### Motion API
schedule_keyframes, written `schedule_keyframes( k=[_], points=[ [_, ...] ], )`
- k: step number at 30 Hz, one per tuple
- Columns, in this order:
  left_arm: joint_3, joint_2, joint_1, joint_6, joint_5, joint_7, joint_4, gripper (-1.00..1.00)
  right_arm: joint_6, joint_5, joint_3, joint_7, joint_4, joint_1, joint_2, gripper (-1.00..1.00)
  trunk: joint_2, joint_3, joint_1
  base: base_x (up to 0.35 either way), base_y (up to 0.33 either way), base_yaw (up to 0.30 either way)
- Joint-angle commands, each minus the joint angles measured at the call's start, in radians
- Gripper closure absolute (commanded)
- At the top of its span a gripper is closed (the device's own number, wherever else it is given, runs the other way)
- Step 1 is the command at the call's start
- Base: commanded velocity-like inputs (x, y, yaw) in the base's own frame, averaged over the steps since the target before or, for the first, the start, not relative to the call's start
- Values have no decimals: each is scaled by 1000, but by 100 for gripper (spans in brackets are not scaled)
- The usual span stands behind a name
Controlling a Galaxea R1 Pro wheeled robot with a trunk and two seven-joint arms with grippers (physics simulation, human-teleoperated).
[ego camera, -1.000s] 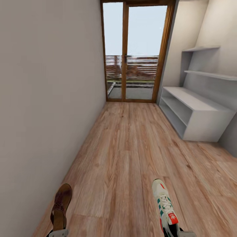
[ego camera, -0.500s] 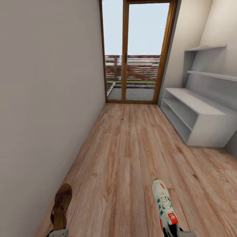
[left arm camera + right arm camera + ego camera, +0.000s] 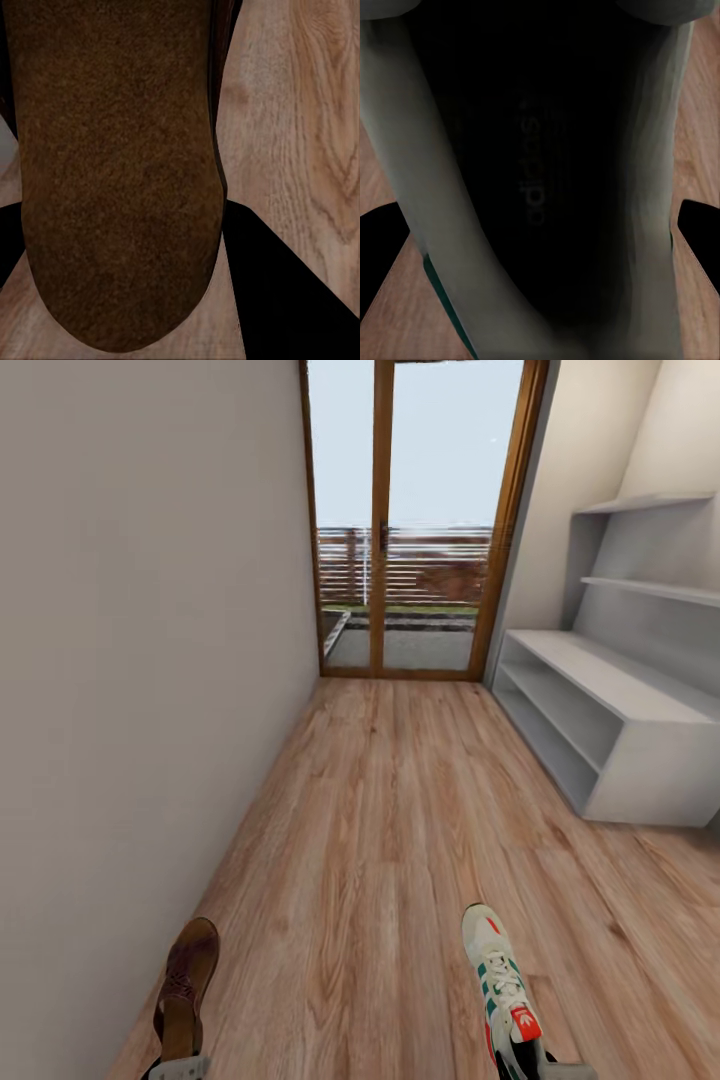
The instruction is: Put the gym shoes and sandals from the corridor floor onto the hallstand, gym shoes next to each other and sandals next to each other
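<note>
Corridor floor [image 3: 400, 830]: bare wood planks run open down the middle to the glass door [image 3: 415, 520] at the far end. Wall [image 3: 140, 660]: unbroken, closes the whole left side. Hallstand [image 3: 610, 730]: stands along the right side near the door; bench top and both open shelf levels look bare, wall shelves overhang above. Sandal [image 3: 183, 992] and gym shoe [image 3: 502, 985]: project forward at the near edge, well apart, floor open between them.

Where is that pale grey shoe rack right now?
In the head view, the pale grey shoe rack stands against the right wall of the corridor, ahead on the robot's right, just before the wood-framed glass door at the far end.
</note>
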Motion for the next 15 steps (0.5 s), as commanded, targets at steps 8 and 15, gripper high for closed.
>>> schedule_keyframes(
  k=[8, 15],
  points=[
    [6, 0, -1, -2, 1, -8, 1, 100, -3, 6, -9, 8, 1, -1, 1, 100, 0, 0, 0, 336, 0, -115],
    [6, 0, -1, -2, 1, -8, 1, 100, -3, 6, -9, 8, 1, -1, 1, 100, 0, 2, 0, 336, 0, -149]
  ],
)
